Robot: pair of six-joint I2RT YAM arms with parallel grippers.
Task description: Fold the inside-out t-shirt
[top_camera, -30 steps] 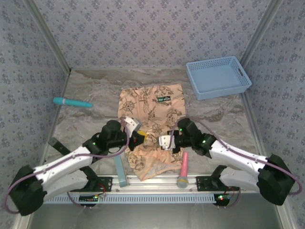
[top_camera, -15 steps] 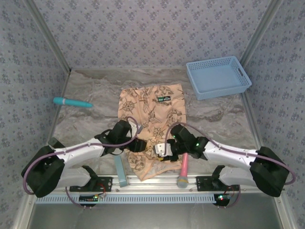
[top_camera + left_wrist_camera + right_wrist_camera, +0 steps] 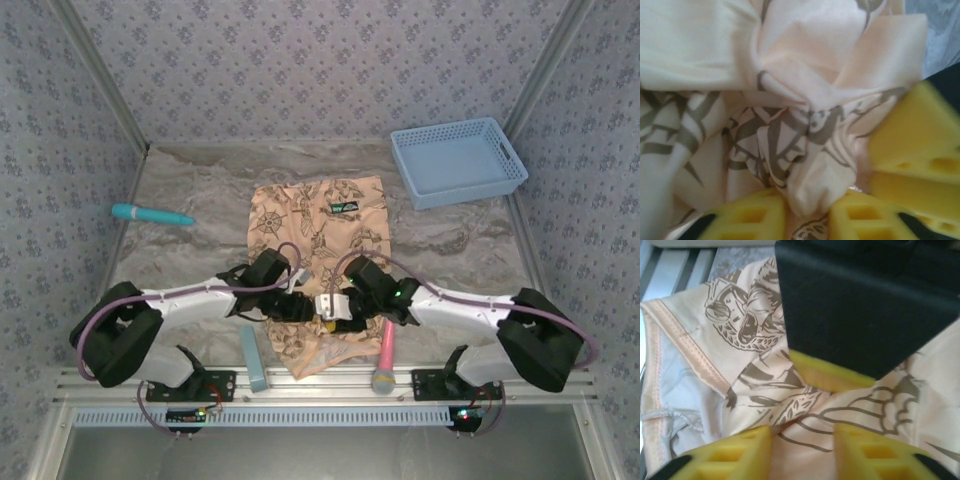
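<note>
- Marbled grey tabletop [image 3: 190, 270] enclosed by patterned walls, with a blue basket [image 3: 458, 160] at the far right.
- Task item, the inside-out t-shirt [image 3: 320, 225]: it lies at centre, long axis running from the arm bases toward the far wall. The far half is flat with the dark neck label [image 3: 345, 208] showing; the near half is rumpled.
- Left gripper [image 3: 807, 212]: narrow, pinching a gathered wad of the shirt's near half.
- Right gripper [image 3: 803, 442]: jaws a little apart with cloth lying between them; whether it grips cannot be told.
- Key relation: both grippers meet almost tip to tip over the shirt's midline, equally near. The flat half lies straight beyond them, so a fold would probably travel along the long axis, away from the bases.
</note>
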